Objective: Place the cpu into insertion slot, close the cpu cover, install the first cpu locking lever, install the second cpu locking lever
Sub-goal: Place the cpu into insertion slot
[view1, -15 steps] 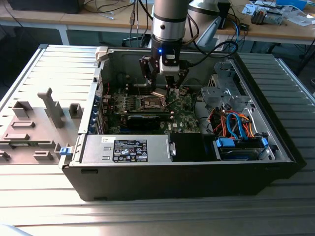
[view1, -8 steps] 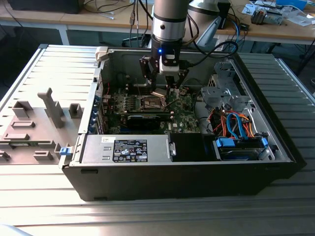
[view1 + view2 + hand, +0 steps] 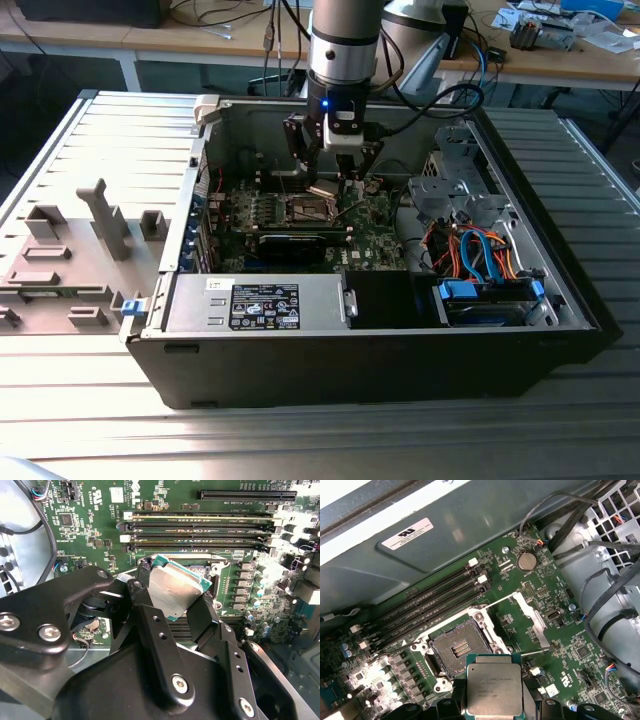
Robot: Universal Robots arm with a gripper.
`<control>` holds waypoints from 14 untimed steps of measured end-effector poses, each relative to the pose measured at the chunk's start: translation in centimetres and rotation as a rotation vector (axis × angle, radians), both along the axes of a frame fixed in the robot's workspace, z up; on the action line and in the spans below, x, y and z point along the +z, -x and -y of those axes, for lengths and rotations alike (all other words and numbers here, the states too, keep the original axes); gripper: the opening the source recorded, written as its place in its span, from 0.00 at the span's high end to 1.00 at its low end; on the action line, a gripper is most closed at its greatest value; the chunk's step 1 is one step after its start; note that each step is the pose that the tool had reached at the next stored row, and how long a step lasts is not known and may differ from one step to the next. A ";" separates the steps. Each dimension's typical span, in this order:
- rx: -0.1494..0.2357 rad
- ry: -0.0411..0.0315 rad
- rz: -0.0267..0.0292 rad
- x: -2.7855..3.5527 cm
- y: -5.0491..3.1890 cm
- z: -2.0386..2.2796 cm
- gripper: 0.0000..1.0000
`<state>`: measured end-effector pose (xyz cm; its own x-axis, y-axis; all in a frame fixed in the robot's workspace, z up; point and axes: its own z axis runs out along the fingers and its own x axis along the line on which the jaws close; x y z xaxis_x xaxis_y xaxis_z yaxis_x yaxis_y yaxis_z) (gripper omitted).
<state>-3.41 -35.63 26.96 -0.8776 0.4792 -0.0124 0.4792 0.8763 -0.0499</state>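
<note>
My gripper (image 3: 172, 600) is shut on the cpu (image 3: 175, 586), a flat square chip with a silver-grey face, pinched at two opposite edges by the black fingers (image 3: 145, 605). In the first wrist view the cpu (image 3: 493, 687) hangs just beside and above the insertion slot (image 3: 454, 648), whose dark centre lies bare inside its silver rim. The cpu cover (image 3: 532, 619) is swung open, away from the slot. In the exterior view the gripper (image 3: 325, 187) hovers low over the motherboard inside the open case, with the slot (image 3: 303, 211) just below it.
Four long memory slots (image 3: 427, 607) run beside the socket, toward the case wall (image 3: 445, 535). A long black card (image 3: 295, 243) crosses the board nearer the power supply (image 3: 260, 305). A drive cage (image 3: 455, 190) and coloured cables (image 3: 470, 255) sit at the exterior view's right.
</note>
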 end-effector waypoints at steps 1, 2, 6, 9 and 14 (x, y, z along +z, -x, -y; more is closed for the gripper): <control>-0.001 0.0001 0.0000 0.00 0.00 0.00 0.46; -0.002 0.0000 0.0000 0.00 0.00 0.00 0.46; -0.006 0.0003 0.0000 -0.01 0.00 0.00 0.46; -0.008 0.0004 0.0000 -0.01 0.00 0.00 0.46; -0.021 0.0015 0.0001 -0.01 0.00 0.00 0.46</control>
<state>-3.41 -35.62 26.95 -0.8673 0.4977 -0.0131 0.4976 0.8659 -0.0512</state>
